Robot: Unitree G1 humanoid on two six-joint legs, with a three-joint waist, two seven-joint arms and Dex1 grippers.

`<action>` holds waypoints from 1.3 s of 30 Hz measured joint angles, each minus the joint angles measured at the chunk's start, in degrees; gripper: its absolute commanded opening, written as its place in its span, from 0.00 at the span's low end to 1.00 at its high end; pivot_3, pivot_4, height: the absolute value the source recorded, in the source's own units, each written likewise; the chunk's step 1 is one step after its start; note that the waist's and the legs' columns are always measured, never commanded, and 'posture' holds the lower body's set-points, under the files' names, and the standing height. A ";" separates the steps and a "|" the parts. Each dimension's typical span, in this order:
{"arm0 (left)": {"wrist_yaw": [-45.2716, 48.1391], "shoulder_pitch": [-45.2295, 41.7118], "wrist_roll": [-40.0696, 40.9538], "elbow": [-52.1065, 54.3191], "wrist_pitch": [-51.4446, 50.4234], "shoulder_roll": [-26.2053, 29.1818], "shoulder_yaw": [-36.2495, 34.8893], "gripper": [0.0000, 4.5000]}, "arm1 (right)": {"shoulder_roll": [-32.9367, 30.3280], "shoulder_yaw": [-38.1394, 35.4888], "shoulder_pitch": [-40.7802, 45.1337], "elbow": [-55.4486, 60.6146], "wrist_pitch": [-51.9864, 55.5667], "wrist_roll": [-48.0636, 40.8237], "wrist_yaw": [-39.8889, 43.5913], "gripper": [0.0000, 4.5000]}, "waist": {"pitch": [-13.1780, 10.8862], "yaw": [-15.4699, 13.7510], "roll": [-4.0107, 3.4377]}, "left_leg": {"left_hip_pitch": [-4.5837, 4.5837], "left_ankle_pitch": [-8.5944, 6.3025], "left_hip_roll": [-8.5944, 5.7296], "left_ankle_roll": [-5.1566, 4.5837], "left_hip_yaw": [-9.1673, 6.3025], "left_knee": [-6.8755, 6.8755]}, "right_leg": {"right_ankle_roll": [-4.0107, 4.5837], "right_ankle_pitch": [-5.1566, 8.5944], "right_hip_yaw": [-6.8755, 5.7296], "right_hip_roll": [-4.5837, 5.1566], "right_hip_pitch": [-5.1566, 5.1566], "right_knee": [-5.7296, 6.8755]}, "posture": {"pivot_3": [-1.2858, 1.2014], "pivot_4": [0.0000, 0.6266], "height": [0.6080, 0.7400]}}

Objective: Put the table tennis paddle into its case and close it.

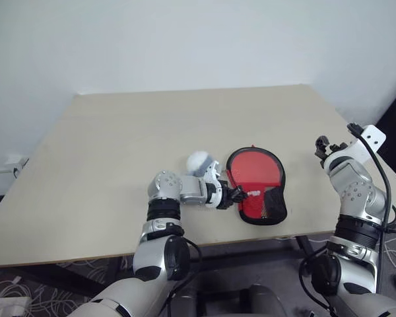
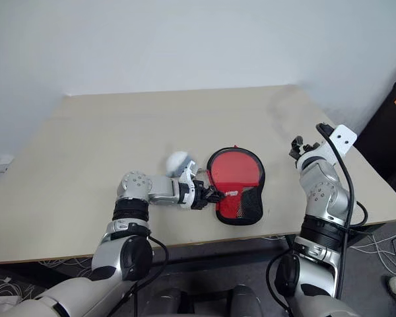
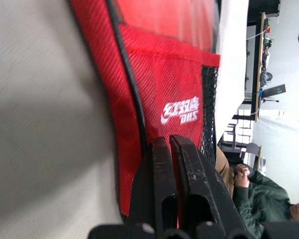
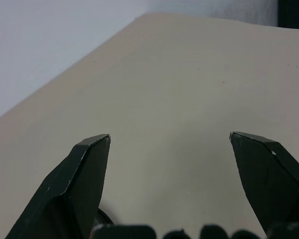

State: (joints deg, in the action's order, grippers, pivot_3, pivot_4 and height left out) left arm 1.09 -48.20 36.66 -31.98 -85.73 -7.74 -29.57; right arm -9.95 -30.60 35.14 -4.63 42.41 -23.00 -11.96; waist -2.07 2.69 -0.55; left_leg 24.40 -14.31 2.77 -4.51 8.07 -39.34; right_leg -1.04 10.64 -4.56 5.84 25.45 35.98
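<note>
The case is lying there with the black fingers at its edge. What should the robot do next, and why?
Probably open the left gripper to let go of the case's edge, then grip again: its fingers are shut at the red edge, and the right gripper waits open, off to the side.

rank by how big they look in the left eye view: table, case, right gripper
1. table, by far the largest.
2. case.
3. right gripper, smallest, though it sits at a different height from the tabletop things, so apparent size only.
</note>
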 measured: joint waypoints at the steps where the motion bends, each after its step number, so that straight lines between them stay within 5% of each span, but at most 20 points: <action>1: -0.08 0.00 0.02 1.69 -0.48 0.00 0.53 0.00 | 0.00 0.12 -0.05 0.09 -0.02 0.03 -0.06 0.93 | 0.00 0.00 0.00 | 0.00 0.00 0.00 0.00 0.00 0.00 | 0.00 0.00 0.00 0.00 0.00 0.00 | 0.52 0.00 0.88; 4: -0.21 0.04 0.03 7.42 -1.78 0.01 2.99 0.13 | 0.08 0.89 -0.13 0.63 -0.08 0.10 -0.32 0.93 | 0.00 -0.02 0.00 | 0.00 0.00 -0.01 0.01 0.01 0.00 | 0.11 -0.06 0.00 0.01 -0.02 -0.01 | 0.52 0.00 0.88; 15: -3.48 0.05 -0.73 10.84 -5.57 0.00 -1.75 0.94 | 0.08 2.23 -0.46 0.59 -0.60 0.26 -0.42 0.93 | 0.00 -0.01 0.00 | -0.01 0.00 -0.01 0.01 -0.01 0.00 | 0.03 -0.02 -0.02 0.00 -0.02 -0.02 | 0.52 0.00 0.88; 22: -7.82 -3.12 -1.77 1.96 -4.43 -0.22 -9.87 0.94 | 0.07 2.25 -0.45 0.46 -0.66 0.18 -0.41 0.93 | 0.02 -0.11 0.00 | -0.01 -0.01 -0.10 0.02 -0.28 -0.05 | -0.01 0.01 -0.22 0.04 -0.26 -0.13 | 0.52 0.00 0.88; 29: -9.34 -5.92 -2.30 -5.42 0.46 -0.37 -9.14 0.94 | 0.07 1.79 -0.87 0.85 -0.65 0.05 -0.87 0.93 | 0.13 -0.87 -0.11 | -0.62 -0.14 -0.23 0.14 -0.63 -0.07 | -0.16 0.11 -0.57 0.14 -1.17 -0.34 | 0.52 0.00 0.88; 39: -6.41 -6.89 -1.91 -8.11 1.47 -0.53 -4.69 0.94 | 0.07 0.83 -2.26 2.11 -0.51 -0.04 -1.72 0.93 | 0.13 -2.07 -0.11 | -0.66 -0.18 -0.30 0.07 -0.76 -0.07 | -0.26 0.17 -0.57 0.25 -1.20 -0.31 | 0.52 0.00 0.88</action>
State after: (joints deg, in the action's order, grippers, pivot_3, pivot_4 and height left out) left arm -5.33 -55.08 34.75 -40.10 -84.25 -8.27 -34.25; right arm -9.88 -29.78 32.88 -2.52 41.90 -23.05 -13.68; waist -1.93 0.62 -0.67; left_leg 23.74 -14.49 2.47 -4.44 7.31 -39.41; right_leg -1.31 10.82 -5.12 6.08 24.24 35.67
